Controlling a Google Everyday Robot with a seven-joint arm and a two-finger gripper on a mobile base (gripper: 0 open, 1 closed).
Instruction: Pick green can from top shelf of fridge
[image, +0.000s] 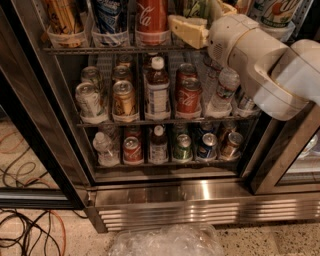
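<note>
Gripper (199, 20) was up at the fridge's (200, 196) top shelf (100, 50), just right of the red can (151, 15), against the green can (195, 6) standing there, grip or not I couldn't tell, and the lift-out was yet to do.

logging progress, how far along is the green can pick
Done: the fridge is open and the claw is up at the top shelf. In hand: the claw sits against the green can; a firm grip cannot be confirmed. Left: the can is in its row, so lifting it out remains.
</note>
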